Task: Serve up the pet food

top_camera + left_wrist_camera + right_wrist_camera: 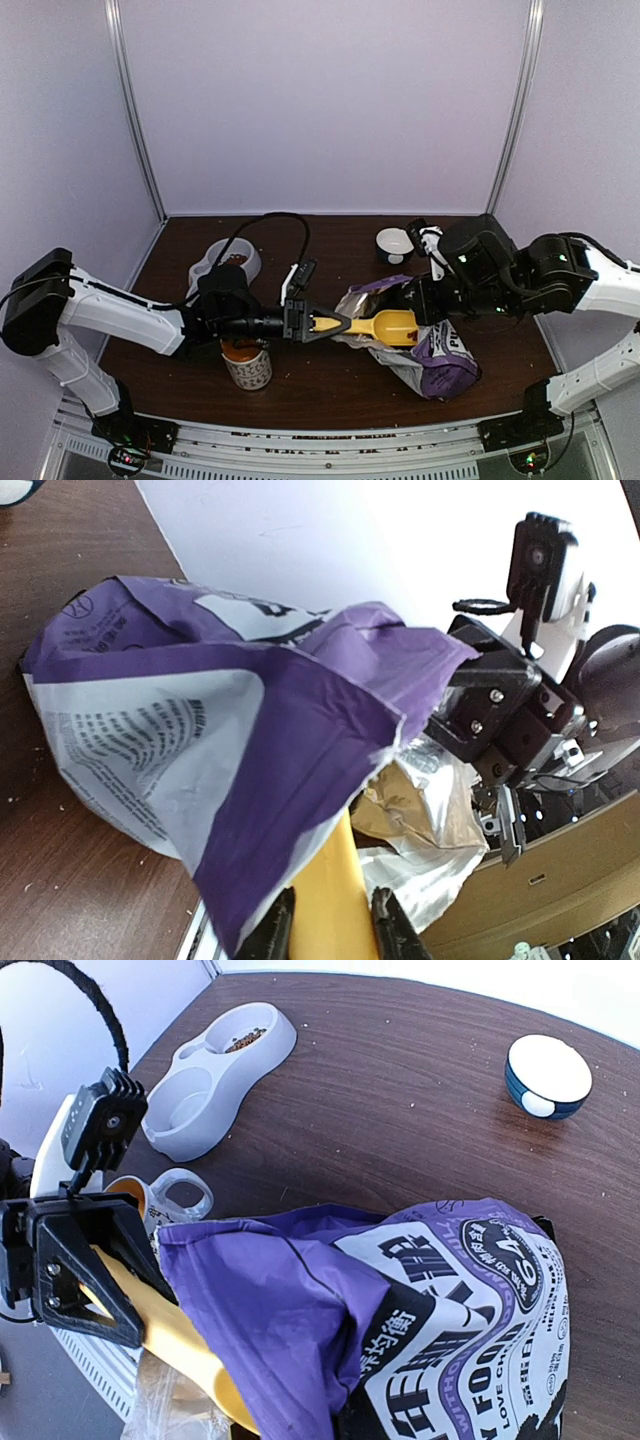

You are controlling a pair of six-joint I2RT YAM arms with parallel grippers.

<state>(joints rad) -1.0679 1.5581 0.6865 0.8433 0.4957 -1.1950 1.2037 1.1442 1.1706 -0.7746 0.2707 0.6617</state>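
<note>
1. Well away from the big purple paper "PUPPY FOOD" bag (440,365), small brown pellets of pet food (245,1038) sit in one cup of a grey plastic double dish (190,1100). The dish's other cup looks bare. I think more food is inside the bag, but the pictures do not show it.
2. At the bag's open mouth is the round end of a yellow plastic scoop (392,323). It points at the mouth, likely so it can dig food out. From above the scoop seems to hold a few brown pellets.
3. A little way out from the bag's mouth, the left gripper (335,323) has its fingers narrow, squeezing the scoop's long handle. Holding the far end lets the scoop reach in while the arm keeps out of the bag.
4. On the bag's top edge, the right gripper (418,297) is pinched tight on the purple paper. It lifts the flap, I think, to keep the mouth wide for the scoop.
5. Farther from the bag's mouth, past the scoop's handle, a patterned mug (246,368) with an orange inside stands on the dark brown wooden table (330,250). Behind the bag sits a small blue and white bowl (395,244), apart from it.
</note>
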